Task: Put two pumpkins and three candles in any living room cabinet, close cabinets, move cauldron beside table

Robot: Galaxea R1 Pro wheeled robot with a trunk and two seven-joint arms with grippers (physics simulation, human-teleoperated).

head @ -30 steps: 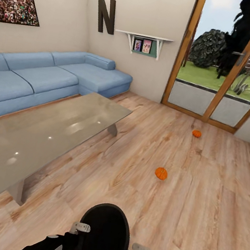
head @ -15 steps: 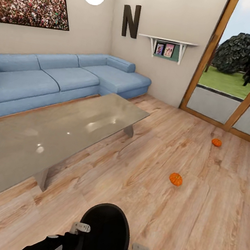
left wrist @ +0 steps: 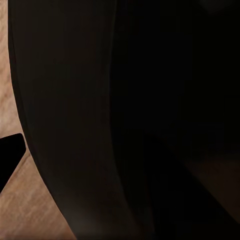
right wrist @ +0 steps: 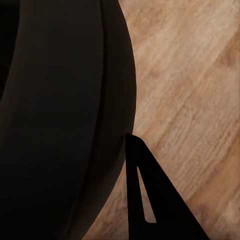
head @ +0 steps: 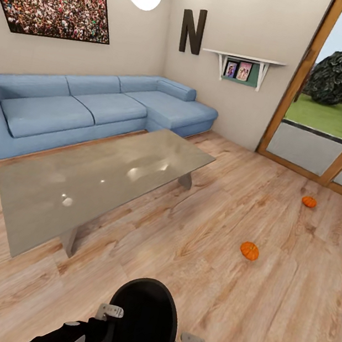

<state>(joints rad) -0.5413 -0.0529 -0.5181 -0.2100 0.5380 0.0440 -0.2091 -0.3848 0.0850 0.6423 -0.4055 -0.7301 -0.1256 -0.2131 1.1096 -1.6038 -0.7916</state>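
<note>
The cauldron point(head: 141, 323) sits directly between the two grippers at the near edge of the head view, its black mouth facing up. The left gripper point(head: 111, 311) is pressed against one side of the rim and the right gripper point(head: 192, 341) against the opposite side, so the pot is clamped between the arms rather than inside either jaw. Whether each gripper's own fingers are spread or closed cannot be told: in the left wrist view the cauldron's dark wall point(left wrist: 120, 115) covers nearly everything, with one dark fingertip point(left wrist: 10, 150) just beside it over the wooden floor point(left wrist: 20, 200); in the right wrist view one finger point(right wrist: 150, 200) lies just beside the pot's curved flank point(right wrist: 60, 115). Ahead of the right gripper, well apart on the floor point(head: 212, 223), lies one pumpkin point(head: 249, 250); the second pumpkin point(head: 309, 201) lies farther beyond it, near the glass doors point(head: 334, 138). Ahead of the left gripper stands the glass-topped table point(head: 102, 181), with the blue sofa point(head: 92, 109) behind it.
</note>
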